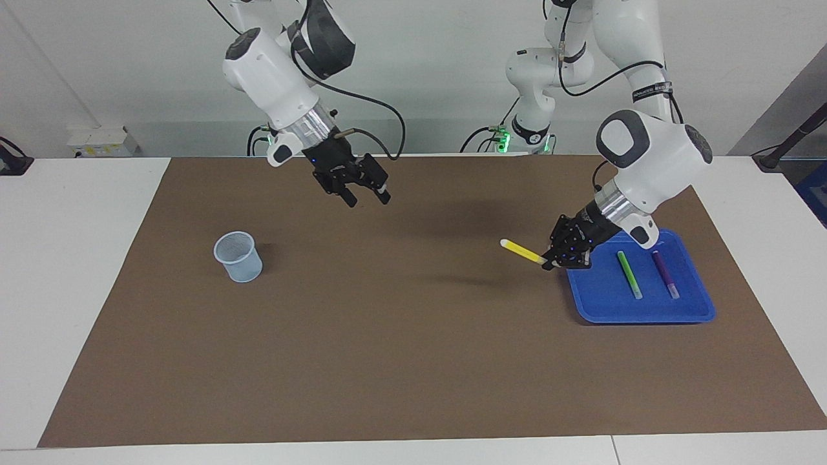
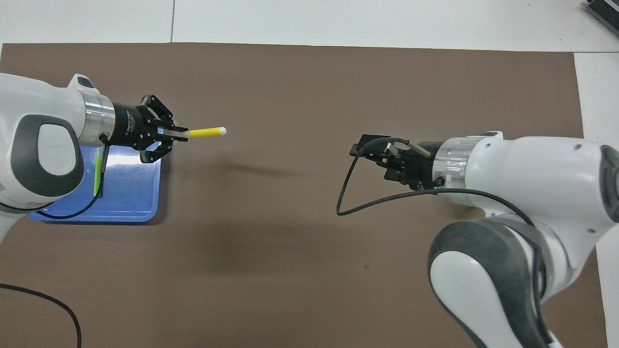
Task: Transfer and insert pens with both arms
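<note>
Gripping yellow pen (image 1: 523, 252), left gripper (image 1: 548, 263) aloft.

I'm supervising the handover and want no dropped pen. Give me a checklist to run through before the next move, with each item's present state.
1. Left gripper shut on the yellow pen: ok.
2. Pen lifted clear of the blue tray, pale end pointing toward the right arm's end of the table: ok.
3. Right gripper open and carrying nothing, up over the mat: ok.
4. Grippers close enough to hand over: not ok, a wide gap of mat lies between them.
5. Mesh cup upright and uncovered: ok.
6. Green pen and purple pen lying in the tray: ok.
</note>
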